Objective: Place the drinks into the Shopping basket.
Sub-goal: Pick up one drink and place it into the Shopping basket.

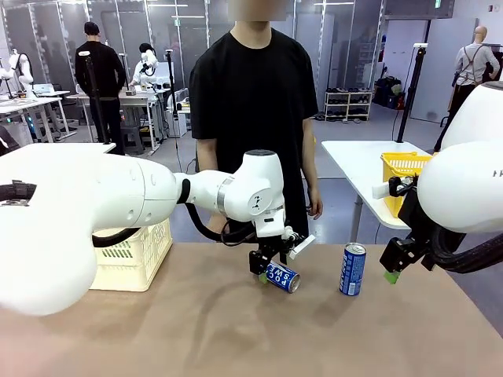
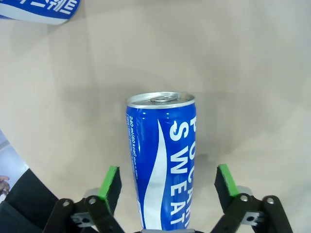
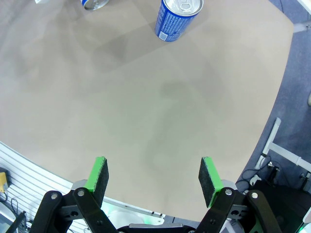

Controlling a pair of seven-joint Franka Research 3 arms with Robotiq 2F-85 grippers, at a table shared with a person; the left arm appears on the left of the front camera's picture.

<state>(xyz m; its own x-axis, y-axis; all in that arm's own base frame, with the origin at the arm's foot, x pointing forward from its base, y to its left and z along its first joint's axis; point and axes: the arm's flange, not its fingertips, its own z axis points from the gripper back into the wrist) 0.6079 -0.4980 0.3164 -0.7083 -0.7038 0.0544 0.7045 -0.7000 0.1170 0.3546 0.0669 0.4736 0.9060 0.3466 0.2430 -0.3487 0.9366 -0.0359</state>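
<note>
The left gripper (image 2: 167, 170) is closest to the lens in the left wrist view. Its green pads (image 2: 111, 187) stand at 9 and 3 o'clock of a blue Pocari Sweat can (image 2: 163, 160). A thin strip of tabletop (image 2: 218, 73) shows between each pad and the can's wall, so the jaws are part way open around the can and do not press on it. The silver top of the can is tilted toward the camera. In the front view the same can is tilted directly under this gripper, near the middle of the tabletop, with one silver end toward 4 o'clock. I cannot tell if it rests on the surface.

A second blue can (image 1: 352, 269) stands upright at 3 o'clock of the tilted one, apart from it. In the right wrist view the right gripper (image 3: 153, 167) has its pads wide apart over bare tabletop, and the upright can is at 12 o'clock of it, well apart. In the front view this gripper hovers at 3 o'clock of the upright can, near it but not touching.

The Shopping basket (image 1: 145, 251), cream-white lattice, stands at 9 o'clock of the tilted can, partly hidden behind the white left arm (image 1: 94, 212).

A person (image 1: 251, 94) in a black shirt stands at 12 o'clock, behind the far edge. A yellow basket (image 1: 405, 169) is on a white table (image 1: 354, 153) at 2 o'clock.
</note>
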